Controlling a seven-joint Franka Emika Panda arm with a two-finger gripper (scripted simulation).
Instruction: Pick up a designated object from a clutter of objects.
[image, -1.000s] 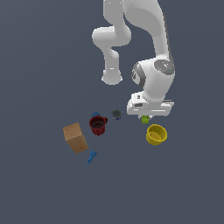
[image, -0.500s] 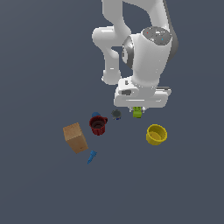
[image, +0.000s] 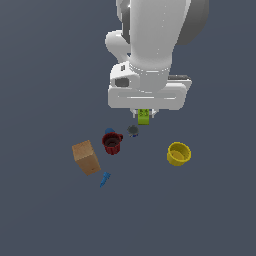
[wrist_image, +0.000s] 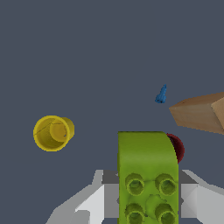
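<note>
Moved: arm has climbed higher, block lifted with it.
Green block (image: 143, 117): pinched in the gripper (image: 144, 116), clear of the floor.
Below gripper: grey round piece (image: 132, 130), red mug (image: 112, 143).
Farther off: yellow cup (image: 178, 154), wooden box (image: 86, 157), blue pointed piece (image: 105, 178).

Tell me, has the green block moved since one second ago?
Yes. The green block, held in the gripper, has risen away from the yellow cup, which stayed put.

Open floor (image: 210, 210) surrounds yellow cup (image: 178, 153); mug (image: 112, 143) and box (image: 86, 157) crowd together.
</note>
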